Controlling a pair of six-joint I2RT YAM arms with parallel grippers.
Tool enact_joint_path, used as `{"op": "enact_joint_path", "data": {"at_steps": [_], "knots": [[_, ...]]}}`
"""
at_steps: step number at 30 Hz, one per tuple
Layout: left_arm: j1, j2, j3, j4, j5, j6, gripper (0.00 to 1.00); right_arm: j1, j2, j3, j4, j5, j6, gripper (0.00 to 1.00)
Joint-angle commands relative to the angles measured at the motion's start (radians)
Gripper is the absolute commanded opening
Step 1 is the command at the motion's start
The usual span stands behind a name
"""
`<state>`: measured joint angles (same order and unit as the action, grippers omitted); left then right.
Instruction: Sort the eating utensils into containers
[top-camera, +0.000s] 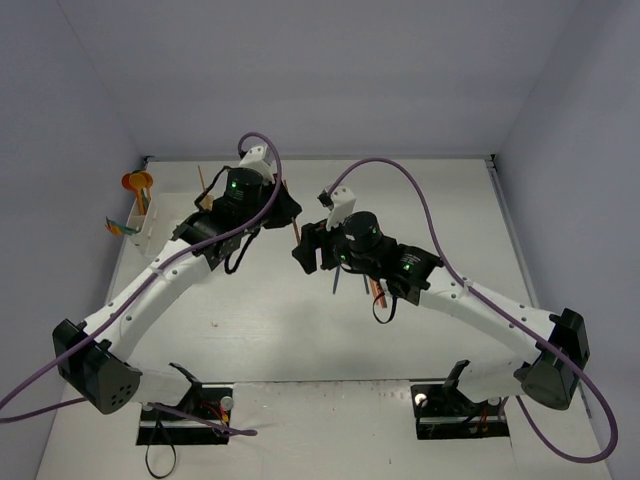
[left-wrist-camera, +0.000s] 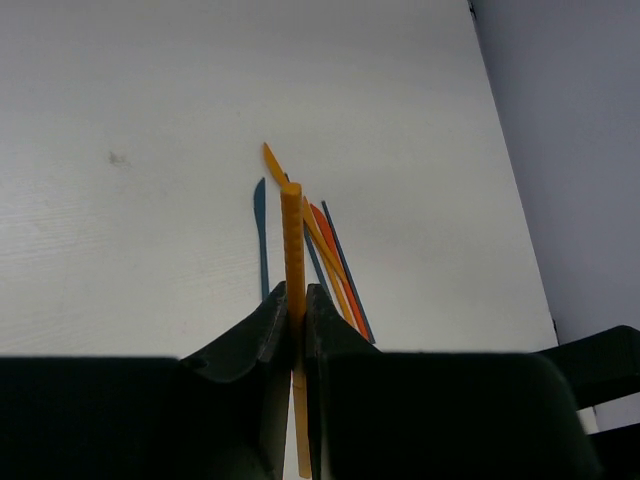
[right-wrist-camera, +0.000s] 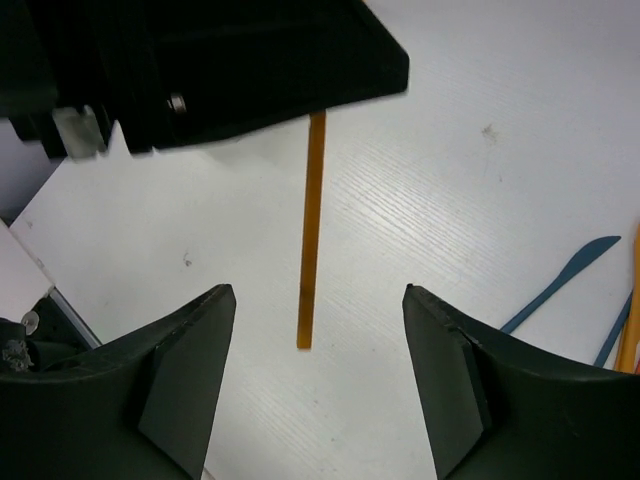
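The left claw (left-wrist-camera: 298, 300) pinches an orange stick (left-wrist-camera: 292, 240) tight, likely to carry it off, while the right claw (right-wrist-camera: 318, 295) is spread and empty.

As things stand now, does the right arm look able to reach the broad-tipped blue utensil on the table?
Probably yes. The right end effector is open and empty, and the blue utensil lies on bare table beside it. Only the orange stick, gripped by the left end effector, hangs between its jaws.
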<state>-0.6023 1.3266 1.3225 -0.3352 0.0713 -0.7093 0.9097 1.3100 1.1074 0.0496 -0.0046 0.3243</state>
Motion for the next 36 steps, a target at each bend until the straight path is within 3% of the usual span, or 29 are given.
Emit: {"op": "enact_joint_path", "data": {"at_steps": [1,6,12,21,36], "knots": [[0.056,0.005,0.113,0.008,-0.073,0.147,0.01,-0.028,-0.041,-0.002,0.073,0.038,-0.006,0.66],[0.257,0.023,0.163,0.000,-0.150,0.313,0.01,-0.085,-0.117,-0.071,0.067,0.022,0.010,0.69],[0.366,0.104,0.225,0.092,-0.274,0.476,0.01,-0.137,-0.175,-0.130,0.055,0.014,0.027,0.71],[0.436,0.310,0.323,0.216,-0.341,0.596,0.01,-0.158,-0.215,-0.161,0.005,0.016,0.013,0.73],[0.461,0.399,0.185,0.444,-0.378,0.645,0.01,-0.164,-0.233,-0.190,-0.030,0.028,0.012,0.75]]}}
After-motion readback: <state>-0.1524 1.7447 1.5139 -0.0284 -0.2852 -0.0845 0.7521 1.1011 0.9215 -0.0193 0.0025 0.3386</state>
